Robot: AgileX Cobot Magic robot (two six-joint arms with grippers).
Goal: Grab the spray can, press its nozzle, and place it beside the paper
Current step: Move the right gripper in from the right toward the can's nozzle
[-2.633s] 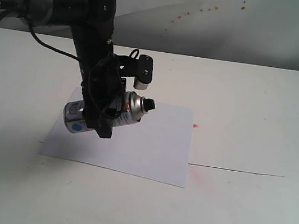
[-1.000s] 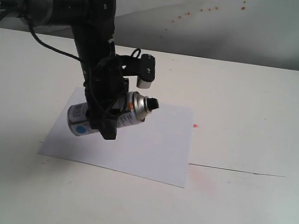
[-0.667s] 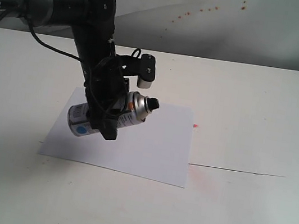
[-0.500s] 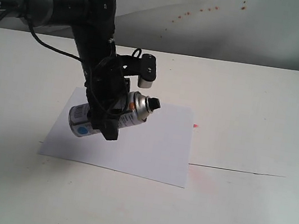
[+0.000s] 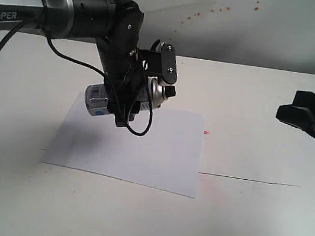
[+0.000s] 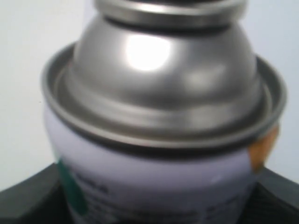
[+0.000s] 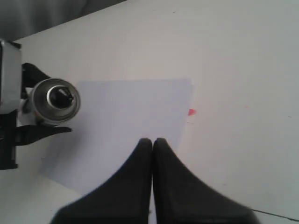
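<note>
Spray can [image 5: 152, 91]: small silver cyl., domed shoulder w/ rolled rim, white label. In the L wrist view you see a green mark on one side of the label and an orange one on the other; print too blurred to read. Black nozzle [image 5: 169, 91] tops it.

The can lies near-horizontal in the ext view, nozzle end toward frame right, base end w/ a blue patch toward frame left. It hangs off the table [image 5: 248, 228] at upper left-centre of frame, over the far left part of the paper [image 5: 140, 151], a flat white sheet at lower centre.

Your L gripper [image 5: 123, 97] is clamped round the can's body. Black fingers [image 6: 28, 200] press the label on both sides. L arm [image 5: 73, 6] comes in level from frame left, wrist bent down, cable [image 5: 139, 128] looping below.

R gripper [image 7: 152, 143] sits at the right edge of the ext view, well apart from the can, fingers pressed tip to tip. Small red mark [image 5: 205, 132] on the table just right of the paper's far right corner.
</note>
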